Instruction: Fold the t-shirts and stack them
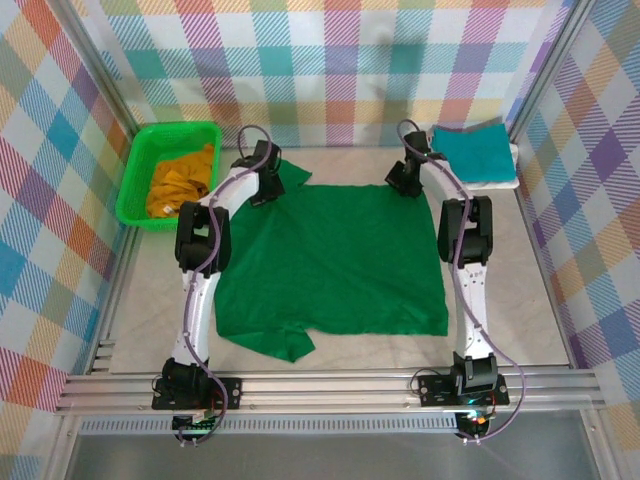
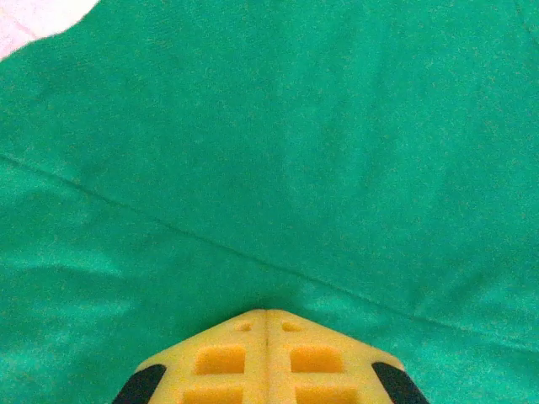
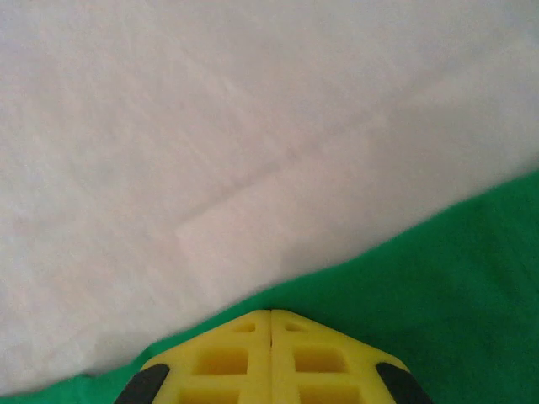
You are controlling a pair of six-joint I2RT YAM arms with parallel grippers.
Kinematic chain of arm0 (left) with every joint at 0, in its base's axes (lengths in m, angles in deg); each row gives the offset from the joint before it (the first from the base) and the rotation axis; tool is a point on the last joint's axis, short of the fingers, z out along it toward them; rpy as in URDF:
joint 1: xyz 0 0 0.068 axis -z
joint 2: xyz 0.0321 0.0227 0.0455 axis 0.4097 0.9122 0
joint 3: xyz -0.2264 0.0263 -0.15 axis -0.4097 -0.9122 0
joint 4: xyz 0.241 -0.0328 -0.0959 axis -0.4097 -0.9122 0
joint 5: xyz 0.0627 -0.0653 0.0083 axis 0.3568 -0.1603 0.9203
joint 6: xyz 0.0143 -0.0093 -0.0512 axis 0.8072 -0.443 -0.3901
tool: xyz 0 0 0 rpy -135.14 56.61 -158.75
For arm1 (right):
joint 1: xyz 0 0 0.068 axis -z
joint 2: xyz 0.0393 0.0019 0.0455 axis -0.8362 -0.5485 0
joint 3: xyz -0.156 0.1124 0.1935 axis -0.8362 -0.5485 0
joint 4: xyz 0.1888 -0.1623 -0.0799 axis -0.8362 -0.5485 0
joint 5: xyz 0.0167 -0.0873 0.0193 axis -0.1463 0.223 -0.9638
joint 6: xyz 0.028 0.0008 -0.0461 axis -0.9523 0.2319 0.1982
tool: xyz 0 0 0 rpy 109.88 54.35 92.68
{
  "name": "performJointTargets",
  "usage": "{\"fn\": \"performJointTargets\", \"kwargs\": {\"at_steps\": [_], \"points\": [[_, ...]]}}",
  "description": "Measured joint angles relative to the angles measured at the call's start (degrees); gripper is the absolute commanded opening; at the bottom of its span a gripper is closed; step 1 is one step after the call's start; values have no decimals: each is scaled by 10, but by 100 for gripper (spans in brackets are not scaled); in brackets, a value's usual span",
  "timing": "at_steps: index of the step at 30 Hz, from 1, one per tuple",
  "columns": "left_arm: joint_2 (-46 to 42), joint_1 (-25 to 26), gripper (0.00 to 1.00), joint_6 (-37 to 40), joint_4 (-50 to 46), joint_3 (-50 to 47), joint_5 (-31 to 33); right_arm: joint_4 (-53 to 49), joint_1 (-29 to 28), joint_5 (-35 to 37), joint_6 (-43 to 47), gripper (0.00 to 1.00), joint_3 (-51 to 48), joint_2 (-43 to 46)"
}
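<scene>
Left gripper [image 2: 267, 314], yellow fingers pressed together, pinches the dark green cloth t-shirt [image 1: 335, 260] near its far left corner. Right gripper [image 3: 271, 313], likewise closed, nips the far right hem. The shirt lies spread flat on the pale table [image 1: 545, 310]. At far right a folded teal t-shirt [image 1: 475, 148] rests on a white t-shirt [image 1: 497, 183]. A crumpled mustard yellow t-shirt [image 1: 180, 182] sits in the bright green plastic basket [image 1: 134, 180], far left.

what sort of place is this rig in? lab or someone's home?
Most likely a staged robot test cell, not a home: a silver aluminium-extrusion frame, pastel plaid cloth walls around it, and a dark green cloth t-shirt spread flat on the table as a work piece.
</scene>
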Motion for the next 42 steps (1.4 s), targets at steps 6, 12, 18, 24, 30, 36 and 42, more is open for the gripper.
{"fn": "performJointTargets", "kwargs": {"at_steps": [6, 12, 18, 24, 30, 36, 42], "points": [[54, -8, 5, 0, -16, 93, -12, -9, 0, -23, -26, 0, 160, -97], [102, -20, 7, 1, -32, 181, -32, -15, 4, -31, -25, 0, 228, -134], [118, -38, 9, 10, -54, 244, -46, -22, 9, -54, -5, 0, 234, -122], [-61, -33, 20, 23, 5, 23, -30, -17, 10, -82, 37, 1, 48, 71], [-480, 14, 29, -16, 100, -380, 30, 123, -2, -85, 48, 7, -365, 474], [-668, 64, 22, -51, 63, -587, 61, 177, -33, -87, 78, 5, -649, 642], [-570, 64, 10, -56, 39, -682, 46, 148, -39, -92, 93, 0, -702, 543]]}}
